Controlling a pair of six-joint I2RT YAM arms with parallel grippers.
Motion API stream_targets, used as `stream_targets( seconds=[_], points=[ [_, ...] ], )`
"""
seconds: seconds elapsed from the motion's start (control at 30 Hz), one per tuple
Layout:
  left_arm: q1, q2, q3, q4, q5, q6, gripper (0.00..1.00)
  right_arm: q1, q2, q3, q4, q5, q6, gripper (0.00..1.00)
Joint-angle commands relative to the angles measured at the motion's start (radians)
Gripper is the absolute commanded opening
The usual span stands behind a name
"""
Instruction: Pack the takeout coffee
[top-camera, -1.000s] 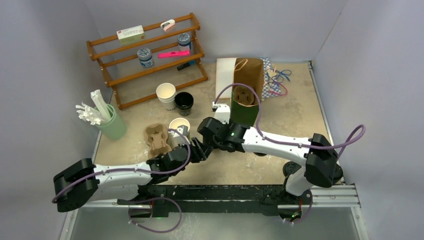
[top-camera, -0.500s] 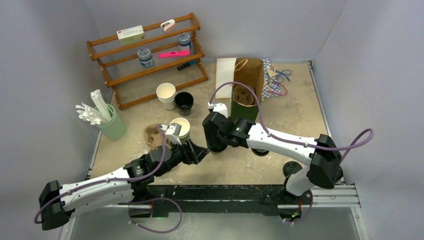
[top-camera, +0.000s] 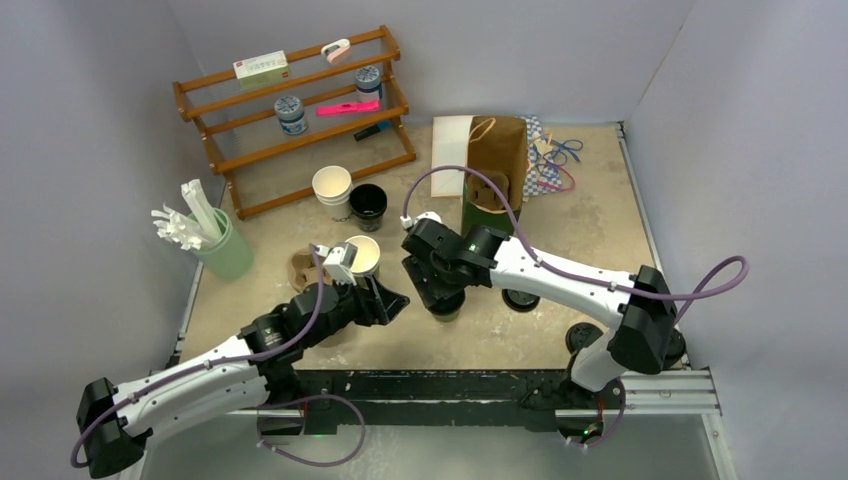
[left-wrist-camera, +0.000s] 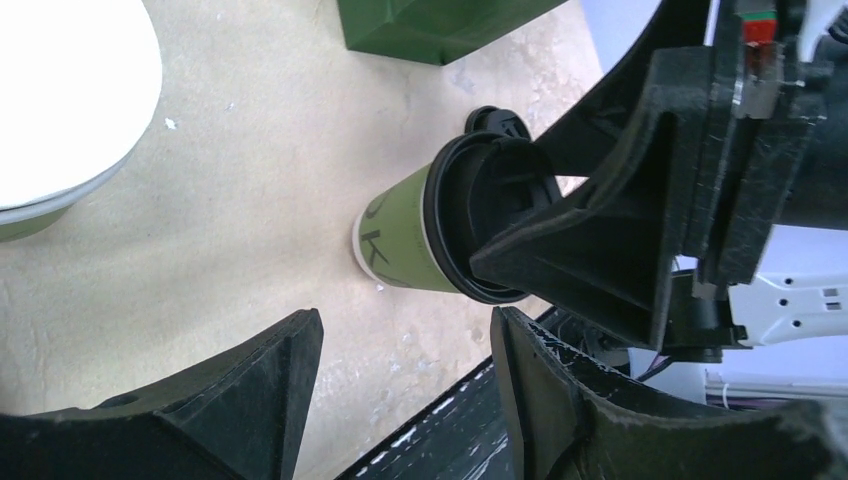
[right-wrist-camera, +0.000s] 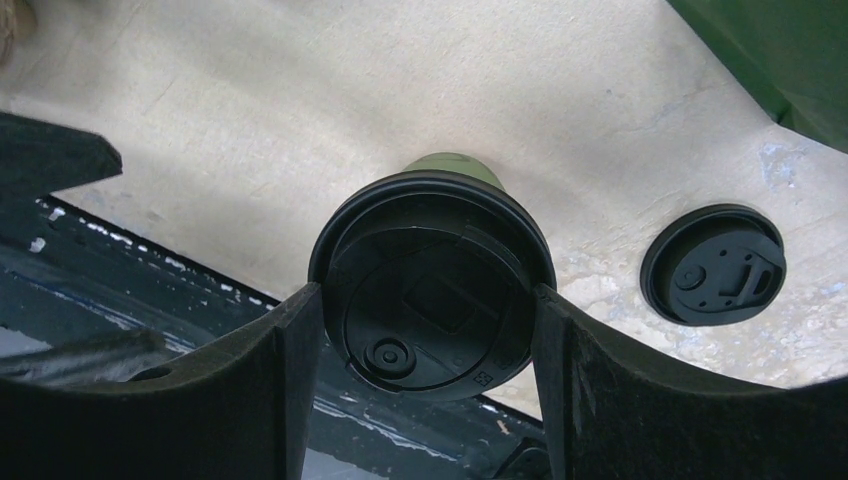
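Note:
The takeout coffee (left-wrist-camera: 400, 240) is an olive-green cup with a black sip lid (right-wrist-camera: 430, 290). It stands on the table near the front edge and is mostly hidden under my right wrist in the top view (top-camera: 447, 312). My right gripper (right-wrist-camera: 428, 350) comes from above, its two fingers pressed against opposite sides of the lid's rim (top-camera: 440, 290). My left gripper (left-wrist-camera: 405, 390) is open and empty, just left of the cup and apart from it (top-camera: 388, 300).
A loose black lid (right-wrist-camera: 713, 264) lies on the table right of the cup (top-camera: 520, 298). A lidless green cup (top-camera: 360, 255) and a pulp cup carrier (top-camera: 300, 270) sit behind my left gripper. An open paper bag (top-camera: 495, 180) stands behind. Two cups (top-camera: 350, 195), a straw holder (top-camera: 215, 245) and a wooden rack (top-camera: 300, 110) are further back.
My left gripper has opened and come off the cup, ending a little to its left. My right gripper has moved a little at about the same height over the lid.

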Motion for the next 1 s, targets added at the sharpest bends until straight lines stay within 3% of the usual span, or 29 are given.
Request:
stream_targets(
  seconds=[0.0, 0.07, 0.13, 0.27, 0.3, 0.73, 0.97],
  points=[
    [0.028, 0.014, 0.053, -0.019, 0.067, 0.042, 0.65, -0.006, -0.014, -0.023, 0.013, -0.043, -0.036, 0.56],
    [0.03, 0.01, 0.054, -0.027, 0.064, 0.049, 0.65, -0.007, -0.019, -0.051, 0.04, -0.054, -0.029, 0.56],
    [0.032, 0.01, 0.053, -0.034, 0.062, 0.053, 0.65, -0.007, -0.027, -0.071, 0.056, -0.051, -0.021, 0.63],
    [0.032, 0.028, 0.067, -0.039, 0.065, 0.068, 0.65, -0.007, -0.081, -0.107, 0.098, -0.05, -0.013, 0.98],
    [0.032, 0.038, 0.074, -0.041, 0.065, 0.073, 0.65, -0.007, -0.096, -0.114, 0.108, -0.051, -0.015, 0.99],
    [0.032, 0.14, 0.114, -0.005, 0.07, 0.164, 0.62, -0.022, -0.197, -0.151, 0.124, -0.003, 0.014, 0.98],
    [0.032, 0.224, 0.11, 0.082, 0.124, 0.208, 0.59, -0.067, -0.254, -0.222, 0.184, -0.007, 0.043, 0.83]
  ],
)
